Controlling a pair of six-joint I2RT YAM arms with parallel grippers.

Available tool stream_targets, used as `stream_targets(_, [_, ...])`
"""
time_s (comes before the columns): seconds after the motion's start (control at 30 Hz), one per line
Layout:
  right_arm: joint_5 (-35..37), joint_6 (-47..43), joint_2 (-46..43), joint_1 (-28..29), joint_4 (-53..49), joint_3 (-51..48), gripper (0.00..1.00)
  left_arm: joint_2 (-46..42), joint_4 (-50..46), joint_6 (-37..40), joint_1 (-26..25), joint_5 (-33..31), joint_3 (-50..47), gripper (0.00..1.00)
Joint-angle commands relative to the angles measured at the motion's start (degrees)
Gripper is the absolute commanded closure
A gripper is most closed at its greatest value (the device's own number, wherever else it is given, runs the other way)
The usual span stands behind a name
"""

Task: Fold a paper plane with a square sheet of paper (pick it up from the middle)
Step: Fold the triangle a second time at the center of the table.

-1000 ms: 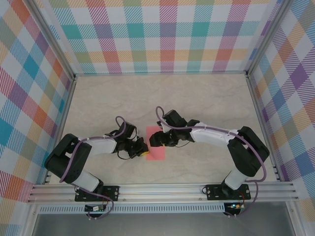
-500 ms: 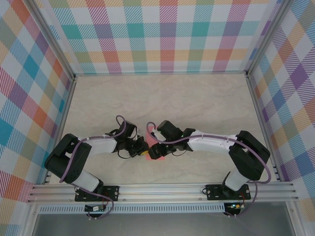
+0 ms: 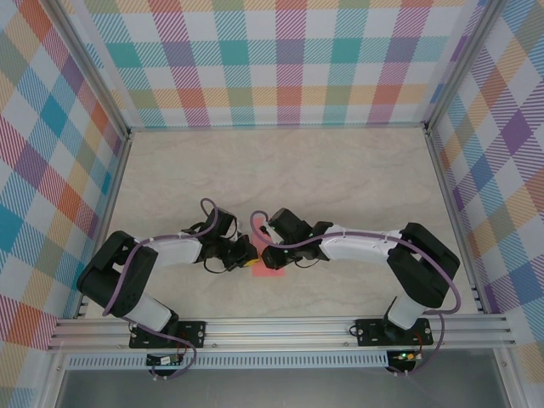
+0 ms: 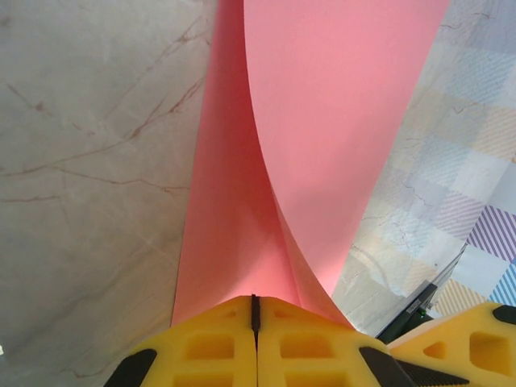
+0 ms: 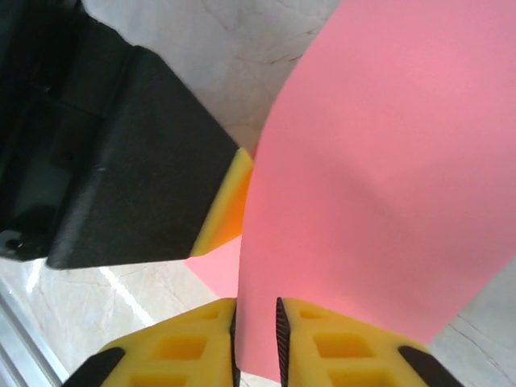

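Since the left claw (image 4: 255,305) is clamped on the square sheet of paper (image 4: 339,121), at 6 o'clock on the bench (image 3: 340,170), and the right claw (image 5: 256,310) straddles its raised flap, grip unclear, align edges squarely before creasing.

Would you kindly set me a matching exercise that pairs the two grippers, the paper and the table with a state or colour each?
Things:
1. left gripper
2. right gripper
3. square sheet of paper
4. table

States or colours:
A. marbled beige
B. pads a narrow gap apart, paper edge between them
C. salmon pink, curved rather than flat
D. pads pressed together on a paper edge

Pairs: 1-D, 2-B, 3-C, 4-A.
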Motion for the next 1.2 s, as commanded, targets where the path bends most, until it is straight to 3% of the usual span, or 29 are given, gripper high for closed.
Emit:
stream_targets(0.0, [2.71,0.14,-0.84,-0.16,0.43,1.53,0.85,-0.16,-0.73,0.13,-0.92,0.71,1.46,0.95])
stream_targets(0.2, [3.18,1.63,-1.98,-1.98,1.31,0.45,0.92,-3.52,-0.5,-0.1,-0.92,-0.55,1.0,0.94])
stream_targets(0.5, [-3.89,1.34,-0.88,-6.98,1.36,0.27,0.93,-7.53,8.76,-4.51,-1.6,-0.56,-1.59,0.88])
stream_targets(1.17, [-7.7,0.4,3.82,-9.42,-1.57,2.78,0.91,1.47,12.76,-4.01,-3.82,-0.91,2.54,0.89])
